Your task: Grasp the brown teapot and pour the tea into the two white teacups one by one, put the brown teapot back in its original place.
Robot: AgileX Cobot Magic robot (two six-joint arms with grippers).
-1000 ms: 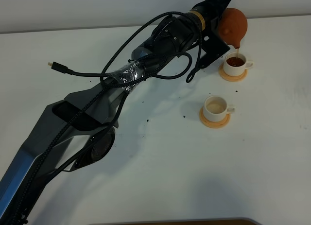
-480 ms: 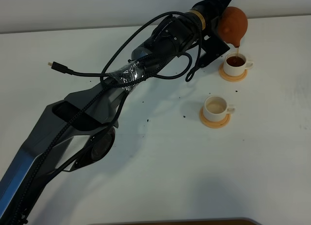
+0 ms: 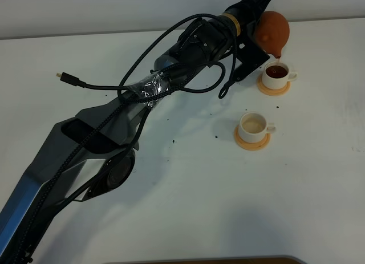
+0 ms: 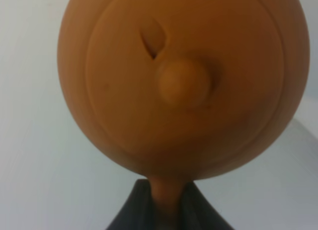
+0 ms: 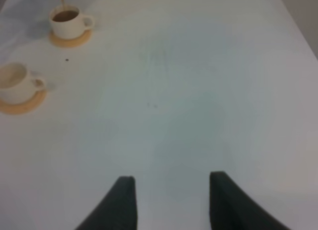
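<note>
While the brown teapot [image 3: 274, 27] hangs tipped, pouring into the far teacup [image 3: 277, 73], treat it as heavy, brittle clay; up close, your left gripper [image 4: 161, 210] pinches its thin loop handle [image 4: 166, 190], so hold firm; your right gripper [image 5: 169, 200] sits spread and empty, well aside.

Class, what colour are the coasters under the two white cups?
Orange-tan; the coasters show best in the exterior high view.
</note>
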